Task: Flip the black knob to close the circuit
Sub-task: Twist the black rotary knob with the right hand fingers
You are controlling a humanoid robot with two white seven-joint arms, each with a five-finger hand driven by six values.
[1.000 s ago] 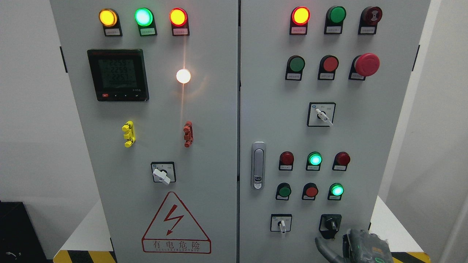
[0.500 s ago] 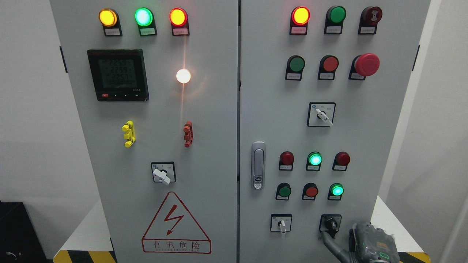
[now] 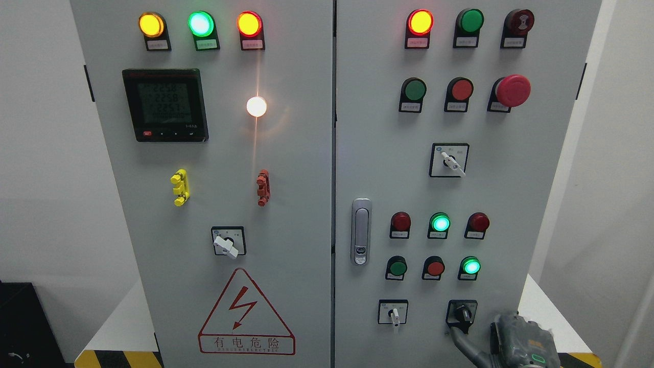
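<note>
The black knob (image 3: 462,313) sat on its dark square plate at the bottom right of the cabinet's right door (image 3: 500,168), its handle tilted toward the upper left. The right hand (image 3: 503,342) came up from the lower right corner, grey and mostly cut off by the frame's edge. One long finger (image 3: 461,341) stretched up and left from it, its tip just under the knob's plate, touching or nearly so; I could not tell which. Nothing was grasped, though I could not make out whether the other fingers were curled or loose. Just to the left of the knob was a white selector switch (image 3: 393,313), pointing straight down. Above it a green lamp (image 3: 470,266) glowed beside a red button (image 3: 435,267).
</note>
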